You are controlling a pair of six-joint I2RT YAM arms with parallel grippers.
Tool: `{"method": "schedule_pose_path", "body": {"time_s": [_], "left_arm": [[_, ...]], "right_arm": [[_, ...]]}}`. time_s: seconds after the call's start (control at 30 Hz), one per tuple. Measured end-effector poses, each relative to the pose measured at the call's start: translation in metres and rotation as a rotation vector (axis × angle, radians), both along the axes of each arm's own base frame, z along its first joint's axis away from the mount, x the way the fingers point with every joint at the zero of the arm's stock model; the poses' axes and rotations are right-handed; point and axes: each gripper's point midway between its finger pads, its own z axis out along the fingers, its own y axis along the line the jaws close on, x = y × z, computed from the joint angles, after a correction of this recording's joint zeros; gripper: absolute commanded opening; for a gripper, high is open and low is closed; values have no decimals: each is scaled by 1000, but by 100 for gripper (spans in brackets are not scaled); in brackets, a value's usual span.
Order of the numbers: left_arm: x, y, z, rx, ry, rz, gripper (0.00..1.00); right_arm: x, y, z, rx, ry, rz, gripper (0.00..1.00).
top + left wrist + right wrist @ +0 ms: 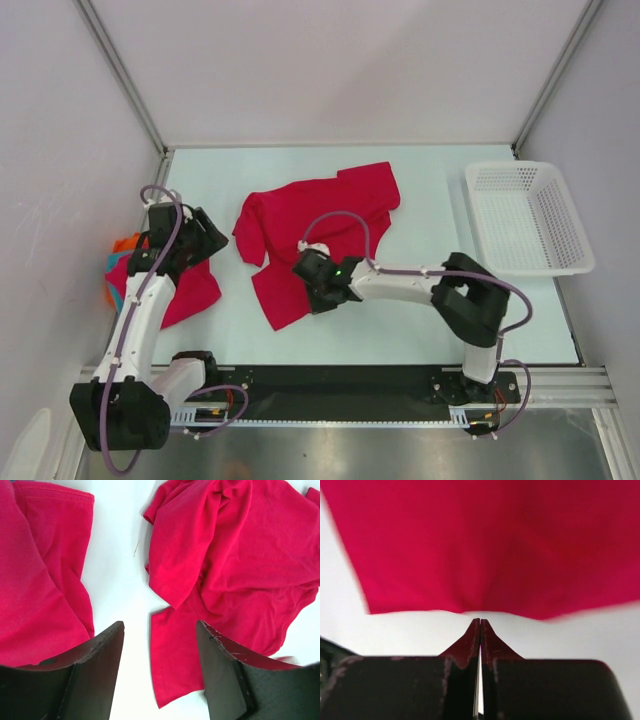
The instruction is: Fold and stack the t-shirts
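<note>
1. right jaws: closed tight, the two fingers [467, 647] pressed flat together, tips at the near hem of the crumpled crimson t-shirt [320, 215] (whether a fold of cloth is nipped between them cannot be told; the wrist view is blurred). They are carried by the right arm [410, 285], which reaches leftward from its base over the shirt's lower flap.

2. left jaws: standing wide apart, holding nothing, hanging above the bare strip of surface [117, 570] between two shirts. They are carried by the left arm [140, 310].

3. crumpled crimson t-shirt: lies mid-surface, unfolded, bunched and creased. One sleeve points to the far right and a flap trails toward the near edge.

4. second crimson t-shirt [195, 290]: lies near the left edge of the surface, rumpled, partly under the left arm, apart from item 3.

5. orange garment [125, 243] and teal garment [111, 280]: far left, against the second crimson t-shirt (mostly hidden, shape not readable).

6. white mesh basket [530, 215]: right side of the surface, well apart from all the cloth.
</note>
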Motion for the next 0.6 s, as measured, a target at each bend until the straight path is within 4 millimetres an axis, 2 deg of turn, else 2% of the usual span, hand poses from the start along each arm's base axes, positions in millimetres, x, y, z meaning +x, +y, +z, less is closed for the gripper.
{"method": "schedule_pose_path", "body": {"time_s": [0.07,0.13,0.23,0.27,0.3,0.37,0.4,0.47,0.6], "left_arm": [[0,-2,0,-6,0,-11,65],[-1,-3,-2,-12,3,-18,65],[-3,-7,-7,-26,12,-32,65],[-4,-8,-9,-31,17,-36,65],[-5,-9,-11,-35,22,-40,65],[-7,-11,-15,-44,31,-48,65],[-7,-12,-15,-47,32,-51,65],[-7,-12,-15,-48,31,-53,65],[-7,-12,-13,-46,24,-52,65]], "right_arm": [[11,-33,13,-57,-40,-61,0],[20,-48,32,-69,-85,-100,0],[29,-63,84,-18,-189,-143,1],[30,-65,98,2,-211,-150,15],[31,-66,114,28,-236,-156,21],[34,-64,131,55,-258,-155,30],[35,-60,135,59,-264,-147,32],[35,-51,129,40,-260,-124,37],[16,-22,86,-39,-205,-22,44]]}}
